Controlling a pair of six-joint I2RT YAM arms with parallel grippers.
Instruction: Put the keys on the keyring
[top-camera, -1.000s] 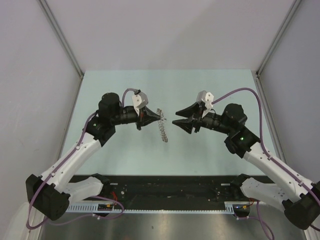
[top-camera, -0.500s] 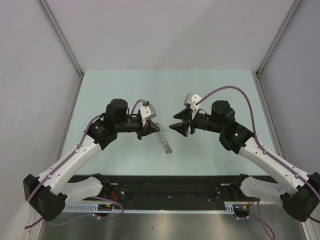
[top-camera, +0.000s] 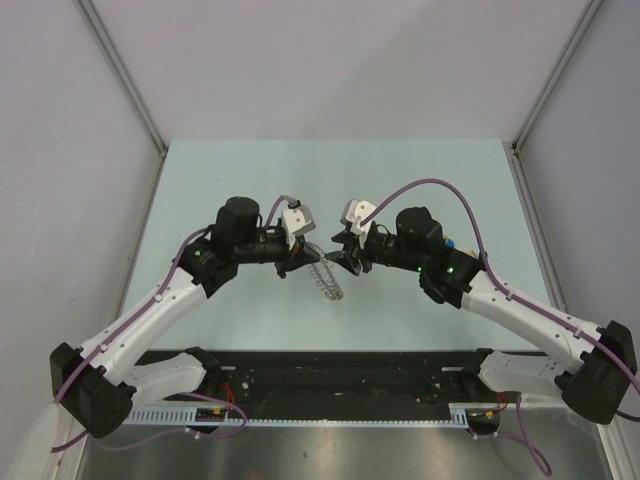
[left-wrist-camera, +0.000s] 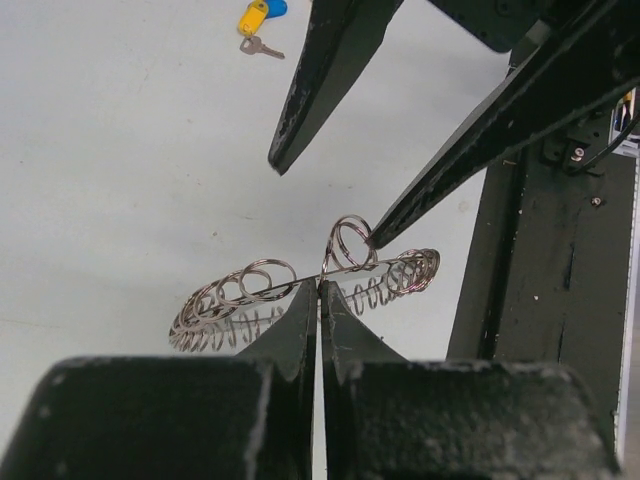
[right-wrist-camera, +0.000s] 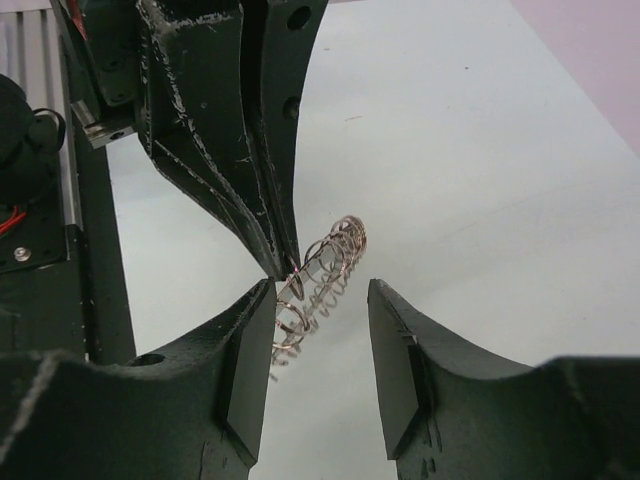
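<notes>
Left claw (top-camera: 304, 258) is clenched on the keyring (top-camera: 327, 277). In the left wrist view its two fingers (left-wrist-camera: 300, 320) are pressed together, with the ring's wire pinched at the tips, roughly mid-coil. The keyring (left-wrist-camera: 300, 290) is presented almost edge-on to that camera, so the loops are spread out to both sides of the pinch point. One loop is stood up above the rest, just beside the tips. No shadow is seen on the tabletop (top-camera: 250, 180) right under the coil. Whether the tabletop is touched cannot be told.

Right claw (top-camera: 341, 259) is released, jaws spread. It is positioned nose to nose with the left claw over the middle of the tabletop. In the right wrist view the keyring (right-wrist-camera: 325, 262) is seen in the gap between the right fingers (right-wrist-camera: 245, 350), closer to the finger on the picture's left, and is not clamped by them. From the left wrist view the tip of one right finger (left-wrist-camera: 385, 225) is placed right at the raised loop, though contact cannot be confirmed. The other finger is held clear above the ring.

Keys (left-wrist-camera: 258, 16): a yellow head and a blue head are seen lying together on the tabletop, with a small silvery key just beside them. They are located at the top edge of the left wrist view, well apart from the keyring.
</notes>
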